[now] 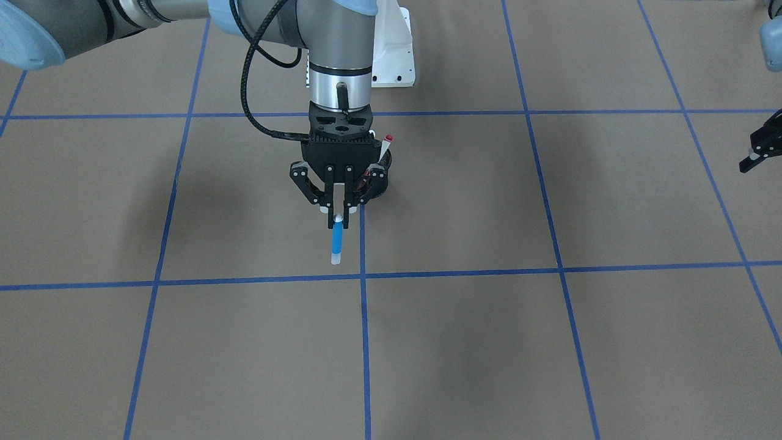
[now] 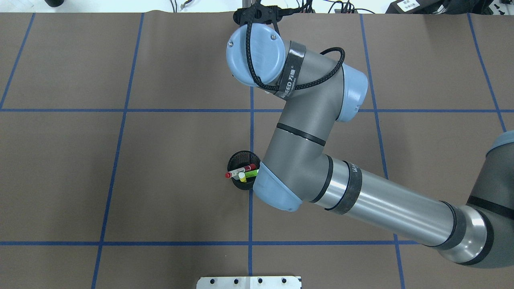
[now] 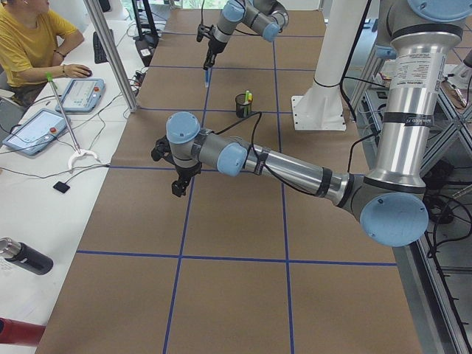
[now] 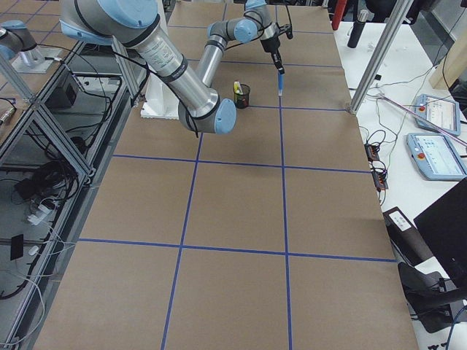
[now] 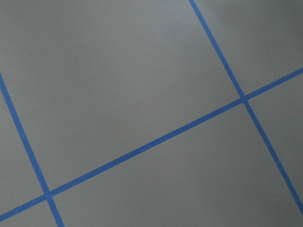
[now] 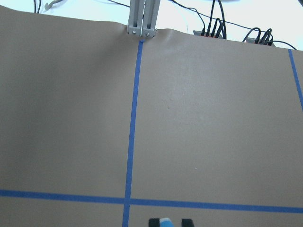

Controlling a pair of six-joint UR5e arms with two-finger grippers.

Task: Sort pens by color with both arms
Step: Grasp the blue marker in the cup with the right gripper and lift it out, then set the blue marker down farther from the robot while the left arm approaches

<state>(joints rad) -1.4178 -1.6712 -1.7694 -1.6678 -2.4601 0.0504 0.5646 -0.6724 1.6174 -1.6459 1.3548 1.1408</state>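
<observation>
My right gripper [image 1: 338,212] is shut on the top of a blue pen [image 1: 335,241], which hangs upright with its pale lower end well above the table. The pen's cap shows between the fingertips [image 6: 154,222] in the right wrist view. Behind the gripper stands a black mesh cup [image 2: 243,175] holding a white pen with red ends [image 2: 240,170], a yellow pen [image 2: 242,176] and a green pen [image 2: 252,173]. My left gripper [image 3: 178,186] hovers far off over bare table, open and holding nothing; one of its fingers [image 1: 750,162] shows at the front view's right edge.
Blue tape lines [image 1: 363,275] divide the brown table cover into squares. The white base pedestal [image 1: 394,49] stands behind the cup. A person [image 3: 33,44] sits at a side desk with tablets [image 3: 33,131]. A metal post [image 6: 142,19] stands at the table's far edge.
</observation>
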